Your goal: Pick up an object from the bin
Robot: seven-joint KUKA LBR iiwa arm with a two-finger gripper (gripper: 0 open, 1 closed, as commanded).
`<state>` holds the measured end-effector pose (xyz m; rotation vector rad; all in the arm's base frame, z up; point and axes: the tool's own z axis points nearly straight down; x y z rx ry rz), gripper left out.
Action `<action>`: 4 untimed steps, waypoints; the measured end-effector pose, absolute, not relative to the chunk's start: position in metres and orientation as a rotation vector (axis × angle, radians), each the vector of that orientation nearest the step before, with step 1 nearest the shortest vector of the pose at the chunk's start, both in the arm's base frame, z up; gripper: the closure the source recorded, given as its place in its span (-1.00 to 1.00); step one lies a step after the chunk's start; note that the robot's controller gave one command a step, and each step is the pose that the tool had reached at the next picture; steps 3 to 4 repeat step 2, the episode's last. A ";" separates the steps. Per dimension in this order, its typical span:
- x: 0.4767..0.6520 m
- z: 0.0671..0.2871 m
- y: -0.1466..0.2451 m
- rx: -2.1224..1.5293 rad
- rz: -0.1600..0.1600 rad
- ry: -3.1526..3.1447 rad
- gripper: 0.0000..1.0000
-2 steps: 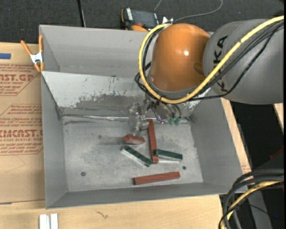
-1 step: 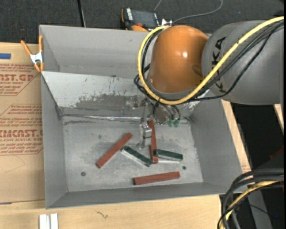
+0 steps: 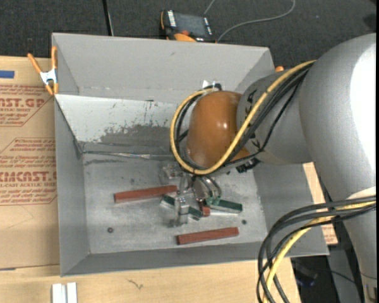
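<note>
My gripper (image 3: 184, 207) reaches down into the middle of the bin floor, below the orange cover on the wrist. Its metal fingers stand over a small cluster: a dark green flat piece (image 3: 224, 203) that runs off to the right and a small red bit (image 3: 204, 211) beside it. A long reddish-brown stick (image 3: 144, 195) lies just left of the fingers, its right end close to them. A second reddish-brown stick (image 3: 207, 235) lies flat a little below the gripper. Whether anything sits between the fingers I cannot make out.
The arm and its looped yellow and black cables fill the bin's right side. A thin metal rod (image 3: 123, 155) lies along the foot of the back wall. The left half of the bin floor is scuffed metal with the long reddish-brown stick lying on it.
</note>
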<state>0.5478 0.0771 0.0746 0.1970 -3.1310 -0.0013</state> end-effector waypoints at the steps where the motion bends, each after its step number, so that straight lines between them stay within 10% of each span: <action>1: 0.550 0.079 0.078 0.198 -0.003 -3.137 1.00; 2: 0.510 0.229 0.082 0.358 -0.001 -3.129 1.00; 4: 0.510 0.229 0.082 0.358 -0.001 -3.129 1.00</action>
